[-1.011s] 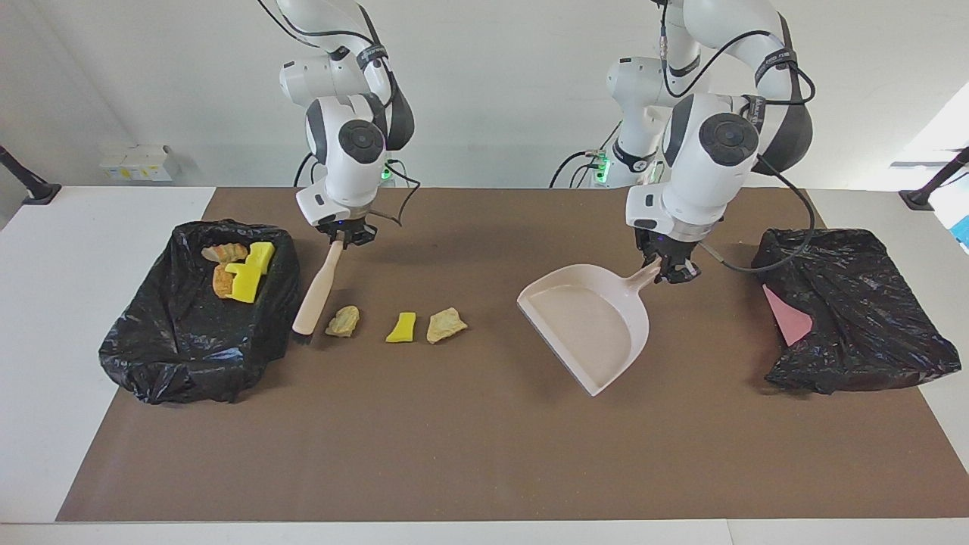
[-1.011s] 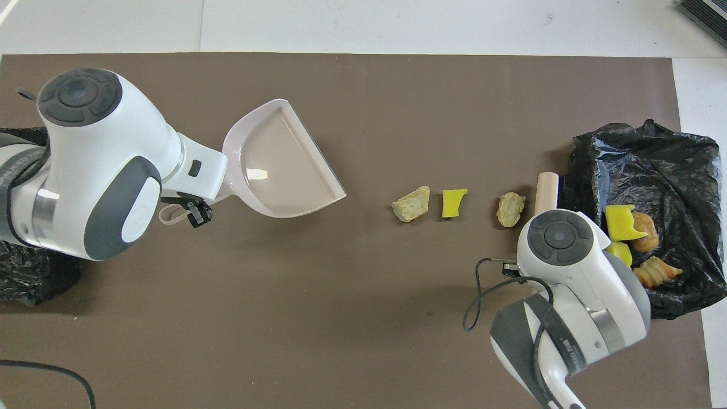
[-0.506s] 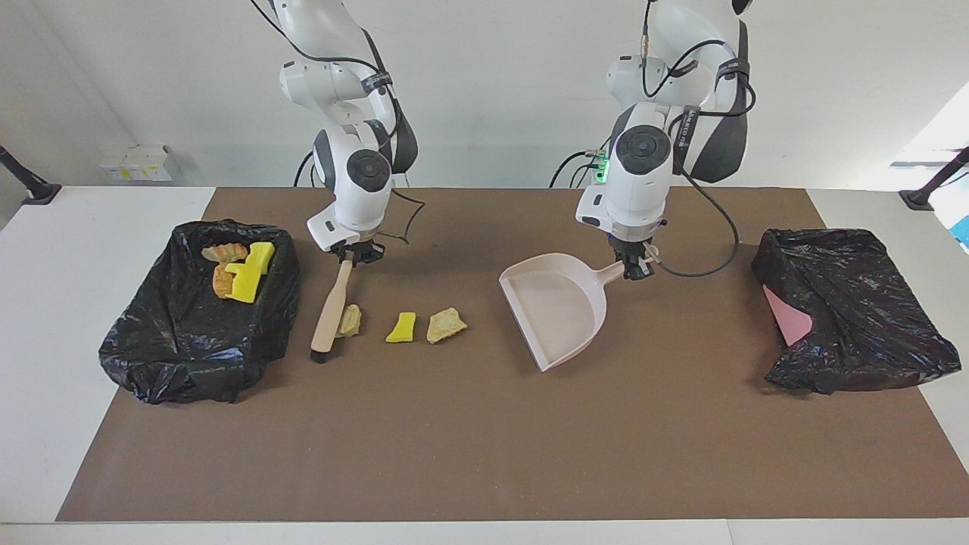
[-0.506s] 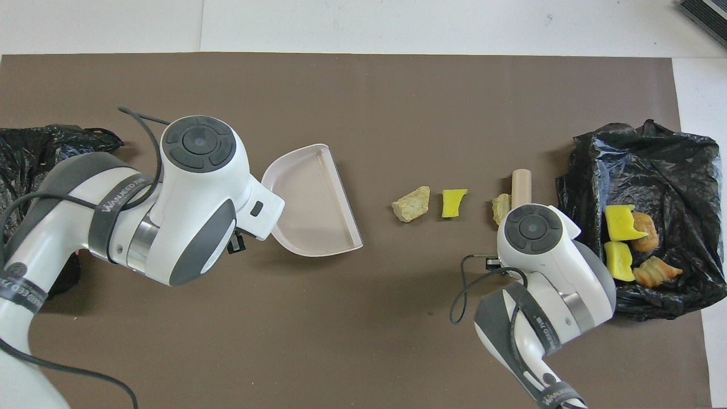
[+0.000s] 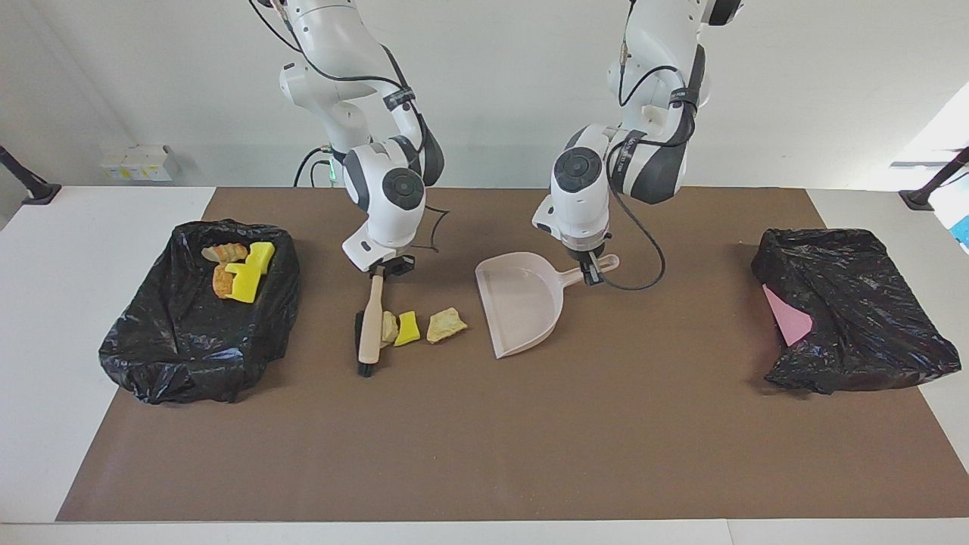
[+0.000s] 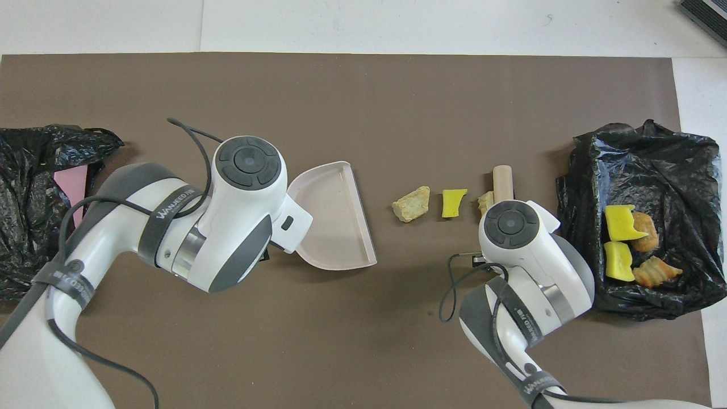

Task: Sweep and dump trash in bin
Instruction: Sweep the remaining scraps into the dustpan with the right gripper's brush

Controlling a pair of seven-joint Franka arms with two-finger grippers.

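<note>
Facing view, lower frame up: brown mat fills the lower half, white tabletop showing at both side edges.

Mid-left: black-lined bin holds four trash bits, two yellow sponge chunks, an orange-brown lump and a pale striped lump. Mid-right: second black-bagged bin, something pink showing inside.

Frame centre: three loose bits on the mat in a row across the frame, namely a rock lump, yellow sponge piece and small pale lump; the last touches the brush. Brush long axis runs roughly up-down in frame, black bristles at the low end on the mat, handle top in the right gripper, clamped on it.

Dustpan sits just right of the row, mouth angled toward lower left, handle pointing upper right into the left gripper, closed on it.

Upper frame: white wall; small white boxes upper left.
</note>
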